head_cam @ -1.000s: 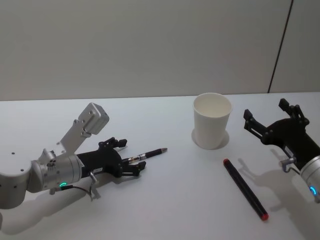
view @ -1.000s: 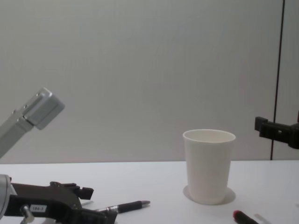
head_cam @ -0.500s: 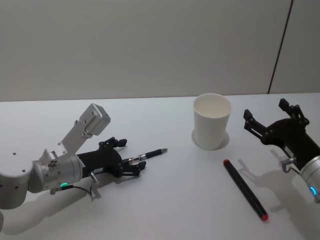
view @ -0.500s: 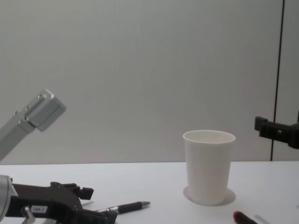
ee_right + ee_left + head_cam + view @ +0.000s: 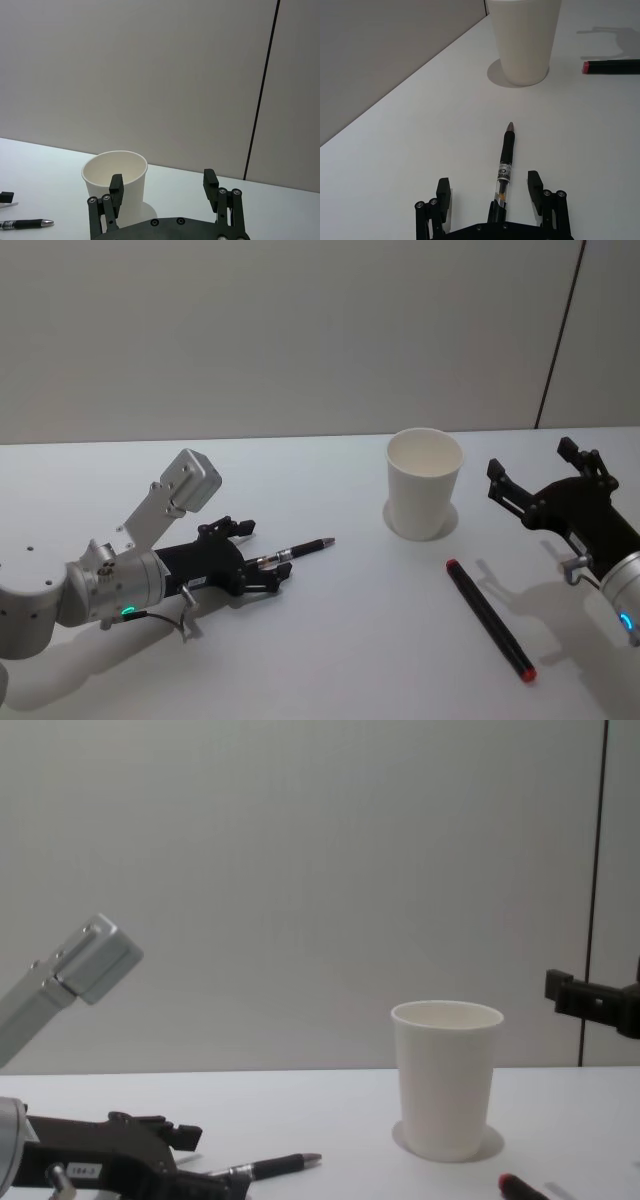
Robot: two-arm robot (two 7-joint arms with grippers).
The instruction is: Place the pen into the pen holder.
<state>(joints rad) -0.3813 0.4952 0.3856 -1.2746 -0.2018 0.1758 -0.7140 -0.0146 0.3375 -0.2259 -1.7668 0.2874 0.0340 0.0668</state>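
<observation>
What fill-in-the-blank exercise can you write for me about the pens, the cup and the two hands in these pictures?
1. The left hand has its fingers ____ on either side of the pen, which lies on the table.
2. The pen holder is a white paper ____ that stands upright.
3. The black marker lying near the right hand has ____ ends.

Missing words: open; cup; red

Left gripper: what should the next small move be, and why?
Probably close the left gripper on the pen. It sits low at the table with its fingers wide apart, and the pen lies between them, ungripped, tip roughly towards the pen holder. The right gripper hovers open beside the pen holder.
</observation>
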